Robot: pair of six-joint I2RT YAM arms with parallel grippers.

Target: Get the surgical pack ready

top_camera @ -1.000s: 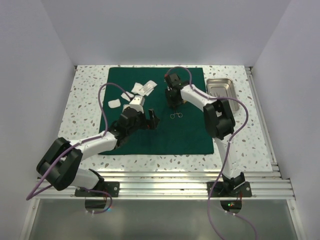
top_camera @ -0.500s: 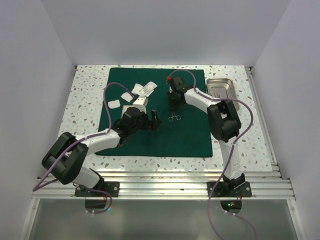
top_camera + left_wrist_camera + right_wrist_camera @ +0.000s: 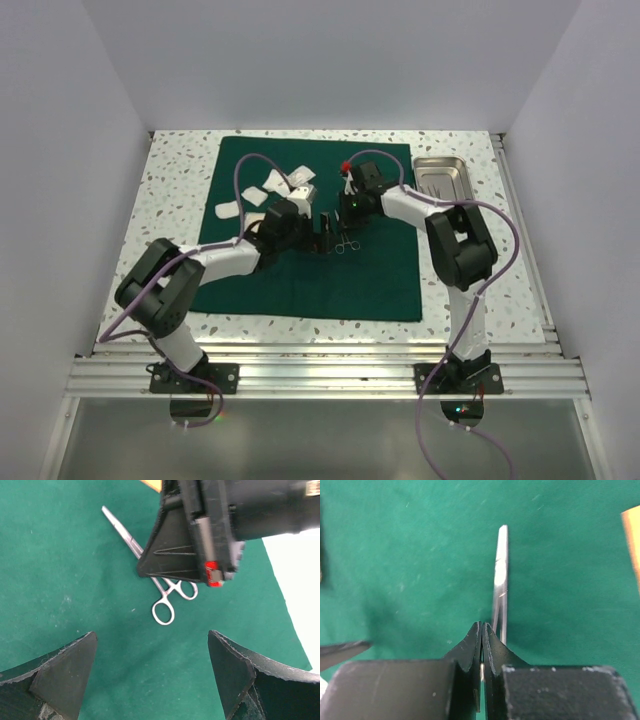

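Seemingly forceps (image 3: 163,613) under right end effector (image 3: 481,630).

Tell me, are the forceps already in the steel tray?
No, the forceps lie on the green drape, not in the tray.

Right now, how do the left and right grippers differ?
The left gripper has its fingers spread wide, while the right gripper is closed. The left gripper holds nothing, while the right gripper pinches the shaft of the forceps. The left gripper faces the ring handles, while the right gripper sits over mid-shaft. Both are over the green drape, at the same instrument.
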